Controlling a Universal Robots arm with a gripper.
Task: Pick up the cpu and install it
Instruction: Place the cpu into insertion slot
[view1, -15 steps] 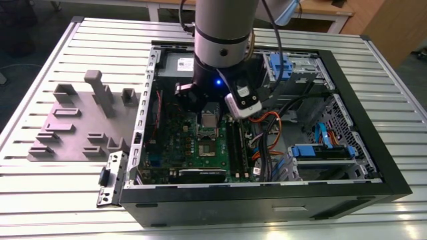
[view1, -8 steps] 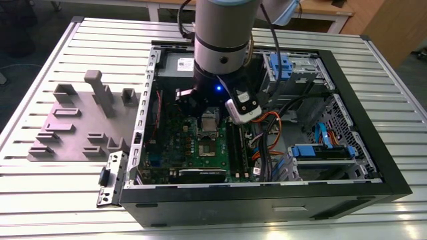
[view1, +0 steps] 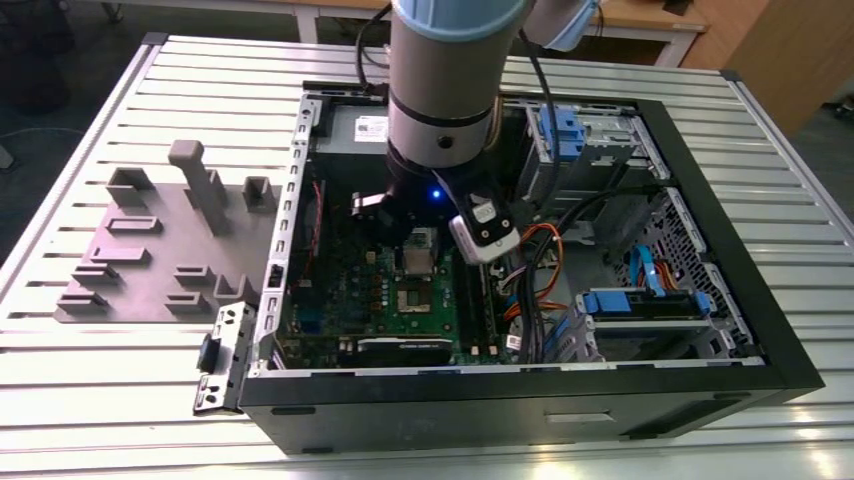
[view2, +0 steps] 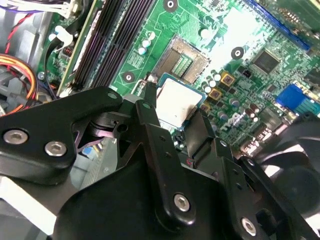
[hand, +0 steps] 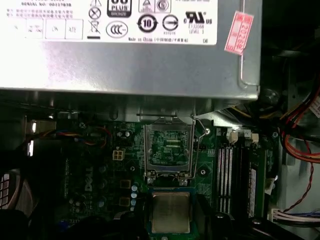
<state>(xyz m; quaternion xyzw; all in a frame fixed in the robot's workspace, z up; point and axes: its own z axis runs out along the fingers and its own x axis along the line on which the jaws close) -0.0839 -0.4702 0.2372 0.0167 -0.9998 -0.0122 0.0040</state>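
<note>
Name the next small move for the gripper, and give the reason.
Probably carry the cpu across until it is over the open socket, then lower. The gripper holds the chip, and in the second wrist view it sits beside the bare socket, not over it.

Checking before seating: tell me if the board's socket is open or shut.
Open: the socket shows bare contacts, nothing seated; the cpu is held apart from it in the claw.

Silvery cpu (hand: 170, 211) near open socket (hand: 167, 148)
</note>
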